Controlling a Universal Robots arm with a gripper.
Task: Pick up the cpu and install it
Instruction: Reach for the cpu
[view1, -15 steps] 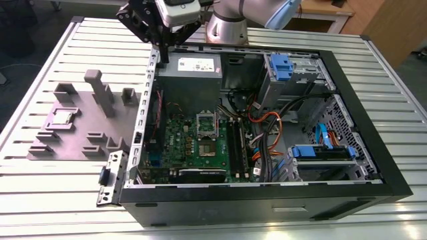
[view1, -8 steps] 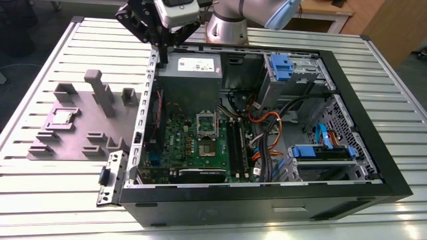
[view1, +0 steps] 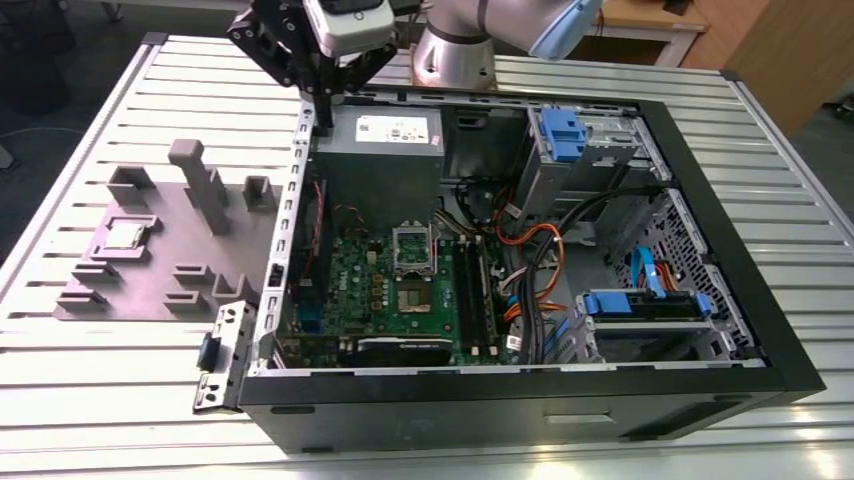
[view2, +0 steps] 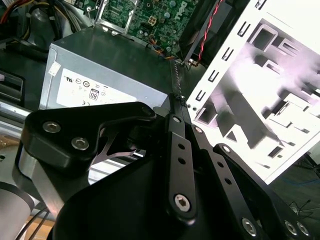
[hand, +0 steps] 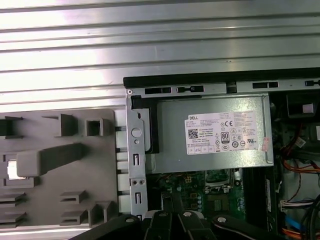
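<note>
Exterior view first: the end effector (view1: 324, 115) hangs over a back corner of the open computer case (view1: 467, 415), right above the power supply (view1: 380, 140). Its fingers are pinched together to a single point with nothing between them. The second wrist view agrees: linkages folded in, tips meeting, empty. Now the cpu (view1: 127, 233): it sits in its recess on the grey fixture tray (view1: 147, 290). That tray is out on the slatted table (view1: 80, 400), on the exterior view's left of the case and well apart from the end effector. Inside the case the green motherboard (view1: 360, 290) lies flat, and the silver socket frame (view1: 411, 255) shows a dark centre. I can't make out any chip seated there. So by my reckoning the job has barely begun: no grasp made, the chip untouched in its tray, the socket waiting. Lifting it, carrying it across and seating it all remain to be done.
</note>
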